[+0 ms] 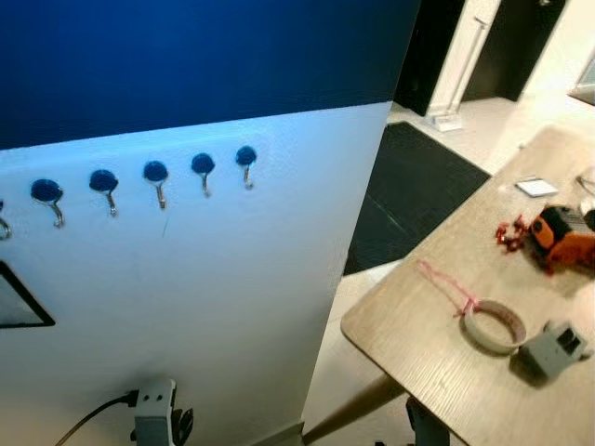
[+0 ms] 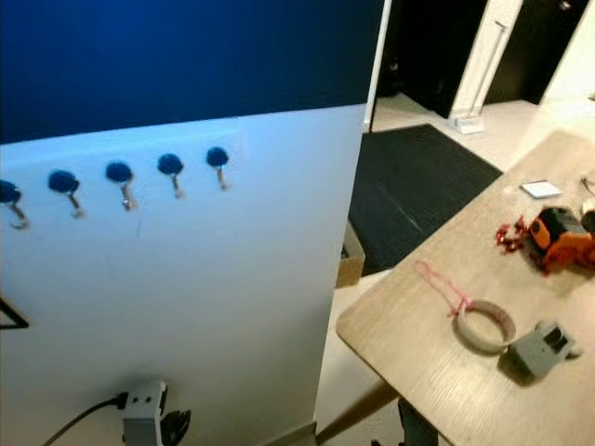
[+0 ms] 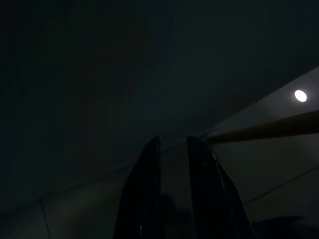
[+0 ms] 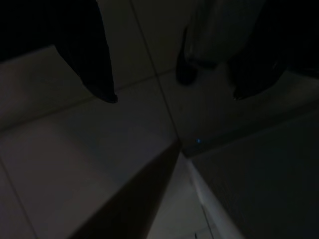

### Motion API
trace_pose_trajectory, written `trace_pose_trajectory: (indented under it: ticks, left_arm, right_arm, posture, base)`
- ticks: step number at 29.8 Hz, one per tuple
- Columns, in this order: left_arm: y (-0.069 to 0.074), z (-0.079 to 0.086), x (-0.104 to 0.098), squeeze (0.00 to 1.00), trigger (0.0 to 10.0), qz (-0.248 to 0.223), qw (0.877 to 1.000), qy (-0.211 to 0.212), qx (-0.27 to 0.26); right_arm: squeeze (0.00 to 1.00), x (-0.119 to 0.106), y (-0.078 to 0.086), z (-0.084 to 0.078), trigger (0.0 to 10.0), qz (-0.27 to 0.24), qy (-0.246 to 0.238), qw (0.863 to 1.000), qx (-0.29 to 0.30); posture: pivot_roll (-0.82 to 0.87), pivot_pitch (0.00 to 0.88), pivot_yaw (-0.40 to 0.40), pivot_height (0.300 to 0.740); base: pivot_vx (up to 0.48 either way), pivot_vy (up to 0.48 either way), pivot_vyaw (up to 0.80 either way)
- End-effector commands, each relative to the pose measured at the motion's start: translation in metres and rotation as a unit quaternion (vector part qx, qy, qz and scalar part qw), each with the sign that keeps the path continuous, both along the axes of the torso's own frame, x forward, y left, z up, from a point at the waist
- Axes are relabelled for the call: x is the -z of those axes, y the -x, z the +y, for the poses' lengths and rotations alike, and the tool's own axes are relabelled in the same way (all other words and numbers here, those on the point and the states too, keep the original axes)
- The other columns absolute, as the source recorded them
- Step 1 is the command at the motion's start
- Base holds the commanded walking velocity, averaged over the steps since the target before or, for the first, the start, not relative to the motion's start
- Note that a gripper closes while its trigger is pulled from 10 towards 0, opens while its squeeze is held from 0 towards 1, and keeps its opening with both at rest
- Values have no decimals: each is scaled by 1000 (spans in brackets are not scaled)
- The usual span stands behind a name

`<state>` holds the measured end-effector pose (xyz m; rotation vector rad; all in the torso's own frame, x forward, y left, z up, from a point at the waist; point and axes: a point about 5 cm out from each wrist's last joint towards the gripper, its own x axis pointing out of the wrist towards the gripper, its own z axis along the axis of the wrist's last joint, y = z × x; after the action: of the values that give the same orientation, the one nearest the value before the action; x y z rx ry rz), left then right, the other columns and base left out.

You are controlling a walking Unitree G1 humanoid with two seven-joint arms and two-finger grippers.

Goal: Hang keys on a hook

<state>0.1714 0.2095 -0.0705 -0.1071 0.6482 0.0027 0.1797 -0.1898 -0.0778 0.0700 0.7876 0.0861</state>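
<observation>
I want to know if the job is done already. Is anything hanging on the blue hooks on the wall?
No. In the left eye view each of the blue hooks on the white wall is bare, with no keys hanging from it.

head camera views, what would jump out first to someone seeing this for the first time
A row of blue-capped hooks runs across the white wall panel under a deep blue band, all of them bare. To the right, a wooden table carries an orange and black object with red parts, a tape roll with a pink cord, and a small grey device. A black mat lies on the floor beyond.
</observation>
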Motion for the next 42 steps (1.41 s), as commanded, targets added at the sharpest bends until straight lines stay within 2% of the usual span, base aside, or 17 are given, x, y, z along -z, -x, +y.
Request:
trace_pose_trajectory:
  ticks: [1,8,15,23,42]
  left_arm:
    - [1,3,0,0,10000,6,1000,-8,-2]
    - [1,6,0,0,10000,8,1000,-9,0]
    - [0,5,1,0,10000,22,1000,-12,12]
    - [-1,2,1,0,10000,15,1000,-9,20]
    - [-5,3,-1,0,10000,13,1000,-5,15]
  right_arm:
    - [0,4,8,-2,10000,15,7,1000,3]
    - [0,5,9,1,10000,19,7,1000,1]
    - [0,5,9,-2,10000,17,5,1000,3]
    - [0,4,8,-3,10000,14,4,1000,6]
    - [0,3,4,4,10000,15,1,1000,6]
  posture:
    - [13,50,-39,740]
    - [15,50,-40,740]
    - [17,56,-38,740]
    - [19,60,-36,740]
    - [23,64,-36,740]
  base:
    - [0,0,0]
    - [0,0,0]
    - [0,0,0]
    - [0,0,0]
    - [-353,0,0]
